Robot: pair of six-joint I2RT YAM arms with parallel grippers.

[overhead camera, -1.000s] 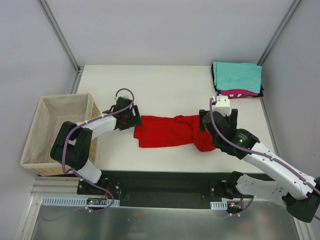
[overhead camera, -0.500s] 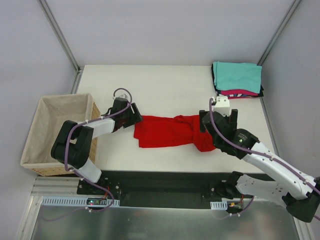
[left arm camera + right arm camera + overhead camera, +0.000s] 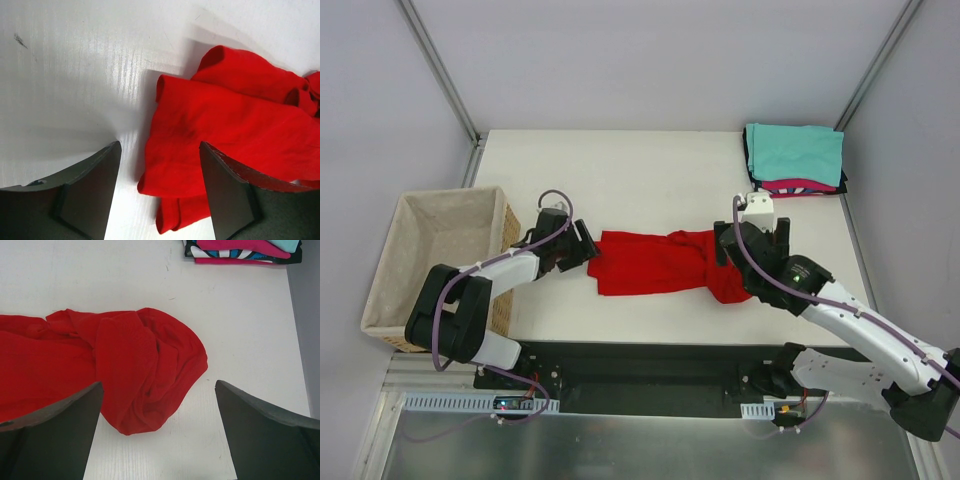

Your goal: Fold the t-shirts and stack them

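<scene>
red t-shirt [image 3: 655,262] sits middle of counter [image 3: 650,180], long axis left-right across frame. left claw [image 3: 582,248] half apart right at its left edge, nothing pinched yet; right claw [image 3: 753,242] wide apart over bunched right end.

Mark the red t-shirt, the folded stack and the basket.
red t-shirt [image 3: 650,262]: top view, middle of its flat part.
folded stack [image 3: 794,152]: top view, on the teal shirt on top.
basket [image 3: 450,193]: top view, on its far rim.
</scene>
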